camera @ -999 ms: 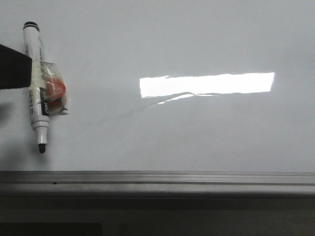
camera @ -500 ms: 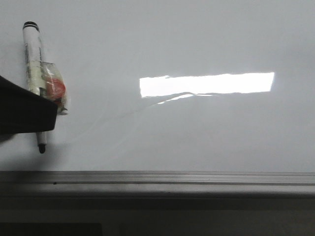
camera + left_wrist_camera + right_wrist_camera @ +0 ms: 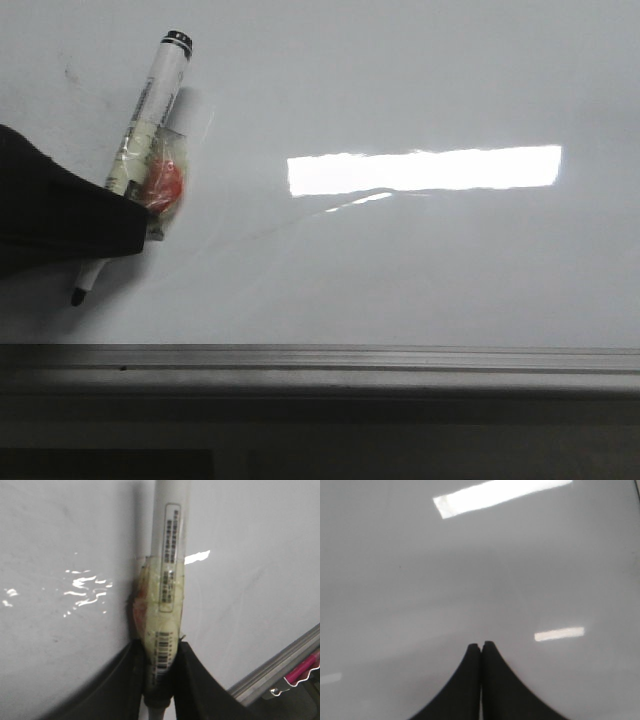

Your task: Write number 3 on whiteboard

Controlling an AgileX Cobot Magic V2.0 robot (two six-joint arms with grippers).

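Front view shows the left claw clamped on a white marker that tilts, its black cap end up and away from the claw and its dark tip poking out just below the claw, close to the whiteboard. An orange lump under clear tape sits on the marker just above the claw. No digit shows on the board, and in the right wrist view the right claw has its fingers pressed together, holding nothing, over bare board.

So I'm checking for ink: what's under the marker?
Bare whiteboard lies around the marker, no stroke visible. The left gripper fingers cover its lower barrel.
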